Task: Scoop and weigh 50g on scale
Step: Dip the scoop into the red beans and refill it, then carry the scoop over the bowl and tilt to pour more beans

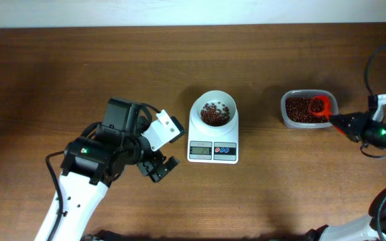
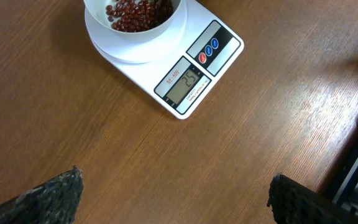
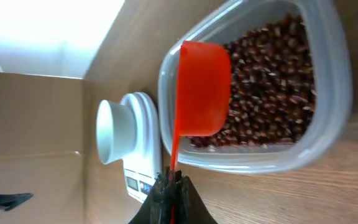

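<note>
While the right arm works at the tub, the scale (image 1: 212, 142) sits flat at mid-counter, with its display (image 1: 200, 151) and buttons (image 1: 225, 151) toward the robot's side. A white bowl (image 1: 213, 97) rests on its platform, with a thin layer of beans (image 1: 212, 114) inside.

High above the brown counter (image 1: 79, 67) the left fingers (image 1: 161, 169) are spread wide with nothing between them. They are parked well above the scale's height, off its left front corner.

Left wrist view: the scale (image 2: 160, 68) lies ahead of the gap. The left fingers (image 2: 48, 199) show at the bottom corners, with bare counter (image 2: 166, 162) between them and the scale. The bowl (image 2: 95, 15) is cut off by the top edge, and beans (image 2: 138, 12) are visible in it.

Far to the scale's right, well apart from it, are the right fingers (image 1: 347, 122). The clear tub (image 1: 284, 110) of beans stands between them and the scale. They are pinched tight on the thin handle of the red scoop (image 1: 319, 105), whose head is over the tub's right half.

Right wrist view: the right fingers (image 3: 173, 202) are clamped on the handle at the bottom edge. The red scoop (image 3: 202, 87) reaches over the tub (image 3: 334, 74) and its beans (image 3: 272, 81). The scoop head is possibly touching the beans, but the view is too flat to be sure. The scale (image 3: 145, 149) with its bowl (image 3: 114, 130) shows beyond the tub, apart from it and touched by neither arm.
</note>
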`<act>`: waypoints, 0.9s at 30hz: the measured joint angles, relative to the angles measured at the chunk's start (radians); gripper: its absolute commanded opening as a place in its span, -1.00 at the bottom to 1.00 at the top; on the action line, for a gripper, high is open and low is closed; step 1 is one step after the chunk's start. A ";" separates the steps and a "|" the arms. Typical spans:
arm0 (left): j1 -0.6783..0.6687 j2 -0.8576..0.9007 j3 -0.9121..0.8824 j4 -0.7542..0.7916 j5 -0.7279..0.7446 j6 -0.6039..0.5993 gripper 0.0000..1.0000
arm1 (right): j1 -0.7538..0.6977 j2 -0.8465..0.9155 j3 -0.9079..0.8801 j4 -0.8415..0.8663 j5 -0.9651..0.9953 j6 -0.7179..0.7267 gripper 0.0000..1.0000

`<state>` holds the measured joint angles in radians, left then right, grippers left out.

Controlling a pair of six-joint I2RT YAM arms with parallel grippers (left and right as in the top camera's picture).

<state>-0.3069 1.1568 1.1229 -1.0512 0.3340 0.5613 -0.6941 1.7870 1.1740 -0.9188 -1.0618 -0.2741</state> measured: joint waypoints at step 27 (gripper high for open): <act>0.000 0.000 0.000 0.000 0.000 0.000 0.98 | 0.504 0.000 0.000 0.000 -0.147 -0.014 -0.92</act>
<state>-0.3069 1.1568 1.1233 -1.0512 0.3340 0.5613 -0.1898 1.7874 1.1740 -0.9184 -1.2087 -0.2878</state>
